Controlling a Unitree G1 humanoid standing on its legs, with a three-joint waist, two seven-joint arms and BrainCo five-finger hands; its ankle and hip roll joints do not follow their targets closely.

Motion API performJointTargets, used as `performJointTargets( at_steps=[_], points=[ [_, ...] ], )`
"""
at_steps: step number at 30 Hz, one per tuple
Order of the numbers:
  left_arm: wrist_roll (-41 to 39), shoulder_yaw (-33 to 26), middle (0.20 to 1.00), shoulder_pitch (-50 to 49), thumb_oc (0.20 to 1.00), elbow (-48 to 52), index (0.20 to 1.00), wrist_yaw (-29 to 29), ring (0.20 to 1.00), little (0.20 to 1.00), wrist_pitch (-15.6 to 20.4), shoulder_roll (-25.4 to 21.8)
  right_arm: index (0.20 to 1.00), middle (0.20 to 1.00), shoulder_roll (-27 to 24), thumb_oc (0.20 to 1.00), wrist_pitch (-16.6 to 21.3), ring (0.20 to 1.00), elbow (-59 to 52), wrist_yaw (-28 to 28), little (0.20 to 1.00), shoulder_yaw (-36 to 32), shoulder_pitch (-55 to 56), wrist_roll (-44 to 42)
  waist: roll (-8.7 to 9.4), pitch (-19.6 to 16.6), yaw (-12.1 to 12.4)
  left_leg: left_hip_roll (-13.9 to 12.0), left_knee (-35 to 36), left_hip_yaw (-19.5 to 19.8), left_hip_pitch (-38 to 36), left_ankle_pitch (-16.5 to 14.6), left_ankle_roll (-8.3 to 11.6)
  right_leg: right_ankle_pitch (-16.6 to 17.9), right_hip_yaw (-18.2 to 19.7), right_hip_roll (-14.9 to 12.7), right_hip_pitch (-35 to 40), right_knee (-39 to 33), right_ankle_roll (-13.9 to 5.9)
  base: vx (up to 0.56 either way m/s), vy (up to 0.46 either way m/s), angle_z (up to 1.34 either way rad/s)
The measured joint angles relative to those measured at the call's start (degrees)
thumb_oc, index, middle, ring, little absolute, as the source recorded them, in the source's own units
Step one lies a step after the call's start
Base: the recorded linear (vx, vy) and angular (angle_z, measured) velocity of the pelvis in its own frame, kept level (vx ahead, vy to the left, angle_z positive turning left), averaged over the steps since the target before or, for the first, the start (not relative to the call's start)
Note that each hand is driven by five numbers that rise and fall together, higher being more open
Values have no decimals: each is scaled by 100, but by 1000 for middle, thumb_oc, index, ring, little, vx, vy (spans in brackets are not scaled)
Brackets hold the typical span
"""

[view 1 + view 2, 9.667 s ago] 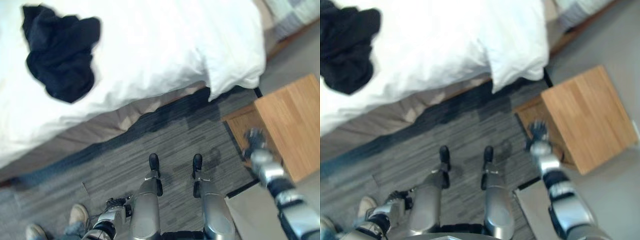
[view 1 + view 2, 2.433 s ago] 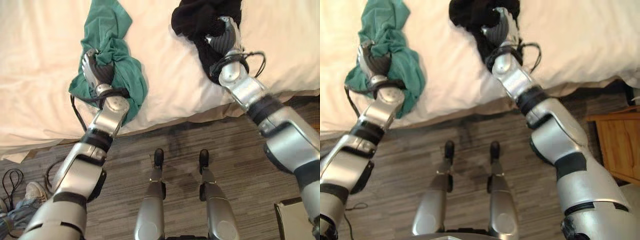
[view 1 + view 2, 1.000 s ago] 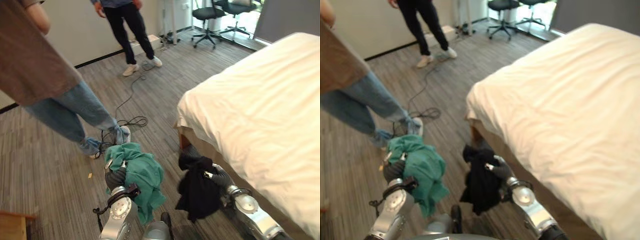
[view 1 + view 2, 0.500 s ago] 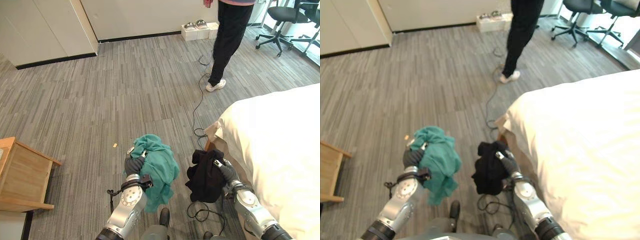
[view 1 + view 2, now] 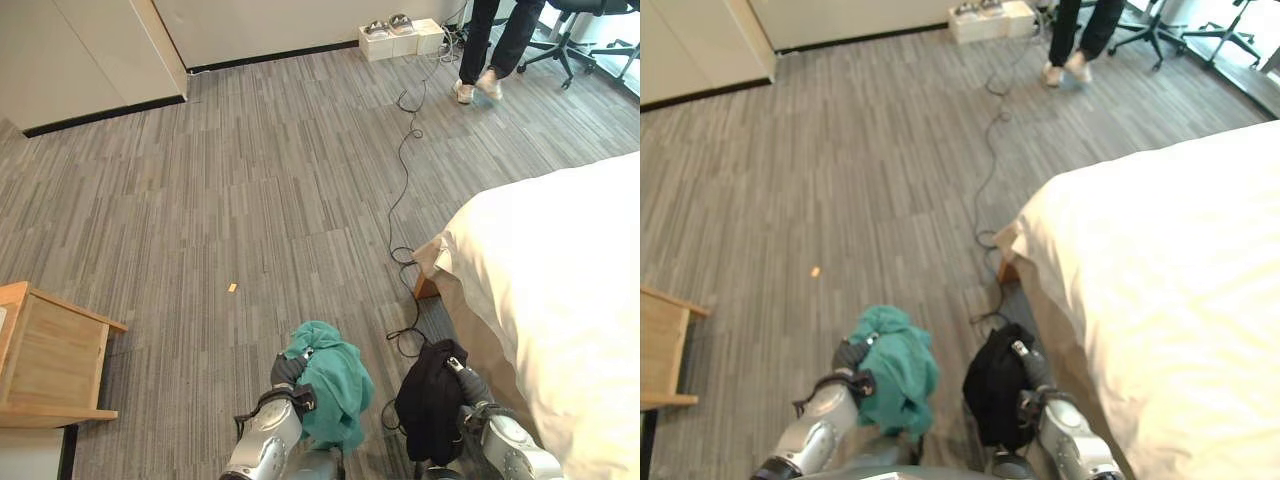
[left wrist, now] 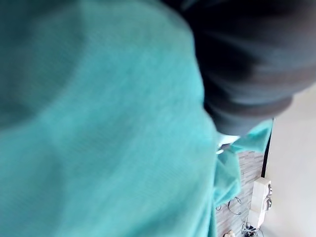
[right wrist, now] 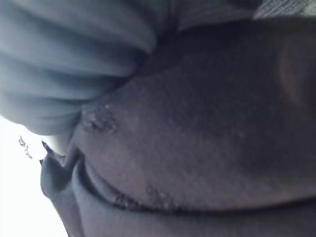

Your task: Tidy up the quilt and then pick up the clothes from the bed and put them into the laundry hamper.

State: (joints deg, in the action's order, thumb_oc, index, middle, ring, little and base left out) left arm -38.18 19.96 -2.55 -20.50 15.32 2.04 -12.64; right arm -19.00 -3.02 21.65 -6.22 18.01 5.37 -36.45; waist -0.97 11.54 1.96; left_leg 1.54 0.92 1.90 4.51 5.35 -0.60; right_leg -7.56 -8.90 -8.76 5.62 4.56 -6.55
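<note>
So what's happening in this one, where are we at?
The robot stands beside the bed carrying laundry off it. Its left hand grips a bunched green garment, its right hand a black garment, both hanging above the floor. A person's legs show across the room, and a wooden nightstand stands on the left.

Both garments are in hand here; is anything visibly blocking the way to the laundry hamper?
No hamper is in view, so the route cannot be judged. The left hand holds the green garment, the right hand the black garment, over floor crossed by a black cable.
</note>
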Motion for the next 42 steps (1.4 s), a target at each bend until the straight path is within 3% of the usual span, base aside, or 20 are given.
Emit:
performJointTargets(
  at_steps=[2, 4, 7, 8, 11, 13, 17, 18, 20, 22, 24, 26, 27, 29, 33, 36, 37, 39, 40, 42],
  points=[
    [4, -9, 200, 54, 200, 15, 200, -31, 200, 200, -17, 3, 200, 200, -3, 200, -49, 200, 1, -17, 200, 1, -58, 7, -13, 18, 64, 82, -390, -69, 152, -318, -193, -93, -30, -88, -192, 554, -38, 135, 243, 6],
    [15, 57, 200, 235, 200, -6, 200, -115, 200, 200, -102, 113, 200, 200, -116, 200, -78, 200, -231, -146, 200, -44, -101, 7, -204, 234, 58, 142, -1309, -264, 497, -932, -772, -138, 8, -386, -1218, 2997, -17, 253, 214, 36],
    [13, 107, 200, 89, 200, 41, 200, -180, 200, 200, -144, -15, 200, 200, 99, 200, -56, 200, -356, -248, 200, 40, 77, 8, -30, 419, 37, 511, -1698, -161, 332, -1173, -674, 876, 182, -1151, -2679, 5653, 293, 323, 69, 39],
    [13, 92, 200, 1, 200, 39, 200, -181, 200, 200, -153, -34, 200, 200, 157, 200, -77, 200, -381, -256, 200, 48, 111, 9, -52, 427, 46, 489, -1710, -173, 346, -1149, -671, 691, 151, -1149, -2865, 5641, 353, 340, -146, 16],
    [-2, 31, 200, -326, 200, 283, 200, -277, 200, 200, -163, -371, 200, 200, 207, 200, -77, 200, -719, -256, 200, 50, 283, 9, 106, 616, 35, 527, -1554, -113, 349, -1200, -473, 268, -91, -560, -2858, 2212, 355, 622, -341, 34],
    [-143, 45, 200, 3, 200, -112, 200, -287, 200, 200, -65, -427, 200, 200, 190, 200, -24, 200, -619, -184, 200, -81, 152, 6, 287, 678, -159, 673, -1477, -106, 417, -1237, -424, 577, 112, -384, -2683, 177, -104, 707, -217, 65],
    [-165, -11, 200, 59, 200, -302, 200, -305, 200, 200, 60, -197, 200, 200, 217, 200, 32, 200, -293, -159, 200, -248, 42, -6, 345, 862, -321, 796, -1657, 183, 71, -1506, -439, 1287, 153, -398, -2564, 353, 101, 665, -212, 43],
    [-148, 85, 200, -109, 200, -298, 200, -397, 200, 200, 62, -99, 200, 200, 215, 200, 33, 200, -277, -132, 200, -233, 130, -31, 270, 892, -362, 636, -1445, 423, -323, -1649, -245, 1357, 159, -225, -2311, 696, 155, 964, -266, 41],
    [-142, 46, 200, -274, 200, -284, 200, -449, 200, 200, 69, -50, 200, 200, 214, 200, 14, 200, -256, -60, 200, -226, 324, -67, 107, 798, -381, 263, -1363, 660, -792, -1739, -39, 963, 153, 249, -2094, 1261, 436, 741, -171, 55],
    [-151, -22, 200, -351, 200, -286, 200, -505, 200, 200, 68, -51, 200, 200, 178, 200, 6, 200, -274, 57, 200, -233, 324, -63, 196, 743, -401, 191, -2051, 581, -661, -1740, -28, 601, 160, 314, -1924, 1399, 615, 525, -166, 40],
    [-141, -132, 200, -509, 200, -64, 200, -499, 200, 200, 23, -63, 200, 200, -65, 200, -95, 200, -332, 225, 200, -309, 145, -46, 186, 662, -333, 107, -3708, 234, 105, -1247, 221, 237, 5, 338, -1629, 1534, 950, 551, -183, 37],
    [-138, -278, 200, -500, 200, 286, 200, -501, 200, 200, 34, -57, 200, 200, -253, 200, -152, 200, -259, 324, 200, -491, 87, -48, 237, 680, -239, -52, -5972, -111, 1552, 333, 61, -49, -115, 430, -1223, 1292, 1095, 528, 6, 52],
    [-140, -335, 200, -491, 200, 331, 200, -508, 200, 200, 34, -81, 200, 200, -272, 200, -164, 200, -198, 343, 200, -575, 93, -47, 273, 698, -97, -14, -6278, -129, 2050, -43, 6, -55, -179, 408, -1002, 1171, 1061, 704, 83, 41],
    [-201, -365, 200, -593, 200, 405, 200, -495, 200, 200, 43, -104, 200, 200, -404, 200, -112, 200, -271, 434, 200, -631, 187, 0, 325, 752, 34, 439, -4708, -279, 2628, -538, 48, -289, -375, 406, -438, 840, 910, 699, 94, 26],
    [-227, -399, 200, -957, 200, 531, 200, -494, 200, 200, 58, -153, 200, 200, -535, 200, -109, 200, -371, 567, 200, -361, 350, 21, 55, 765, 247, 373, -1993, -1209, 2405, -533, 19, -407, -707, 890, 659, 16, 714, 750, 112, -24],
    [-222, -328, 200, -1052, 200, 282, 200, -604, 200, 200, 236, -131, 200, 200, -483, 200, -84, 200, -351, 500, 200, 84, 687, 74, 66, 703, 153, 231, -1374, -2171, 1524, -746, -527, -632, -1071, 1096, 1495, 267, 372, 676, 125, 1],
    [-205, -271, 200, -1184, 200, 142, 200, -618, 200, 200, 376, -55, 200, 200, -467, 200, -84, 200, -356, 419, 200, 218, 871, 77, 50, 454, 190, 134, -1254, -2129, 1246, -923, -647, -816, -1013, 1185, 1566, 605, 229, 481, 173, -11],
    [-199, -112, 200, -985, 200, -190, 200, -610, 200, 200, 466, -62, 200, 200, -230, 200, -78, 200, -311, 334, 200, 286, 841, 119, 425, 320, 252, 396, -1277, -1966, 1056, -316, -1226, -1056, -1091, 654, 1079, 2260, 134, 674, 359, 2],
    [-198, -29, 200, -815, 200, -33, 200, -596, 200, 200, 442, -86, 200, 200, -182, 200, -58, 200, -575, 312, 200, 239, 949, 234, 696, 348, 257, 711, -1469, -1877, 1008, -500, -1372, -751, -1062, 238, 505, 3625, 42, 715, 377, 48],
    [-145, 177, 200, -493, 200, 202, 200, -493, 200, 200, 349, 60, 200, 200, -262, 200, 34, 200, -925, 195, 200, -7, 1050, 260, 548, 408, 22, 1058, -1480, -1250, 727, -709, -1390, -62, -887, -268, -503, 5572, 112, 566, 214, 126]
  ],
)
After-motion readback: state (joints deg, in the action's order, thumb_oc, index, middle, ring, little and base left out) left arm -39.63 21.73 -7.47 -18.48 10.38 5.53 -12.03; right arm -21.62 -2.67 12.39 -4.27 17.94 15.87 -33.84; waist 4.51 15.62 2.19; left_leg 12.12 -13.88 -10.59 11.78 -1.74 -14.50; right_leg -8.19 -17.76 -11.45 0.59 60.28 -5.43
